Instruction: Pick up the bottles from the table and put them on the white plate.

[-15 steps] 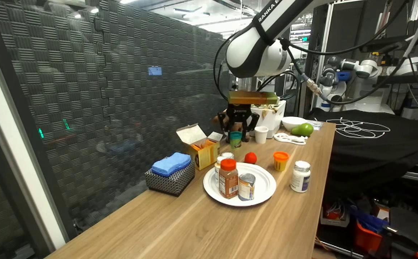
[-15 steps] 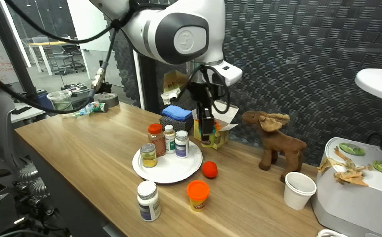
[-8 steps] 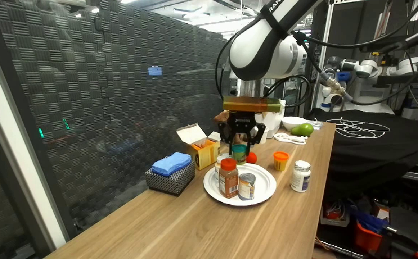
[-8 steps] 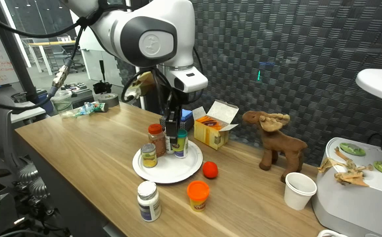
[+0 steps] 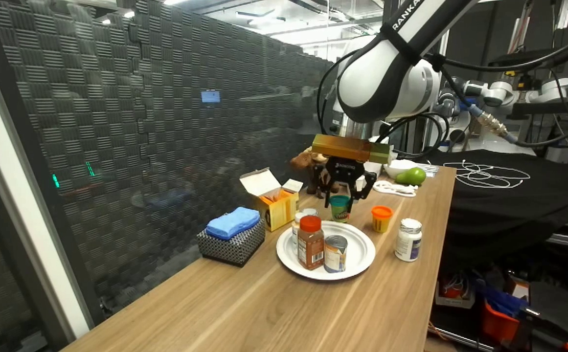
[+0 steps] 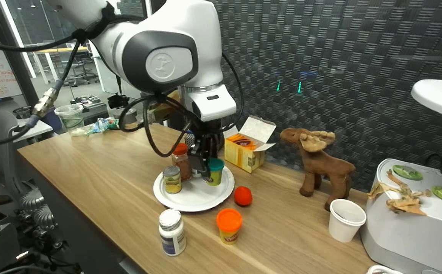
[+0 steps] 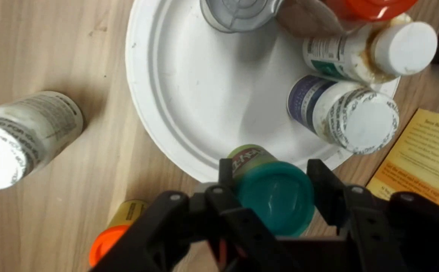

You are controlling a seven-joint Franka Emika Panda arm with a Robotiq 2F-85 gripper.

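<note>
The white plate (image 5: 357, 264) lies on the wooden table (image 5: 244, 313). On it stand an amber bottle with red cap (image 5: 310, 249), a small metal-topped can (image 6: 172, 180), and two white-capped bottles, one with a green label (image 7: 329, 56) and one with a purple label (image 7: 317, 102). Another white bottle (image 6: 172, 236) stands on the table beside the plate, also in the wrist view (image 7: 34, 128). My gripper (image 7: 268, 170) is shut on a teal-lidded tub (image 5: 340, 209), held over the plate's rim. I cannot tell whether its base touches the plate. In an exterior view the gripper (image 6: 200, 163) partly hides the white-capped bottles.
An orange-lidded tub (image 6: 228, 224) and a red ball (image 6: 243, 196) stand close to the plate. An open yellow carton (image 6: 240, 156) and a patterned box with blue cloth (image 5: 230, 239) flank it. A toy moose (image 6: 316, 156), white cups (image 6: 342, 224) and a white appliance (image 6: 415, 232) stand farther along.
My gripper has carried the teal-lidded tub from beside the yellow carton to over the plate's rim. The bottles and plate have not moved.
</note>
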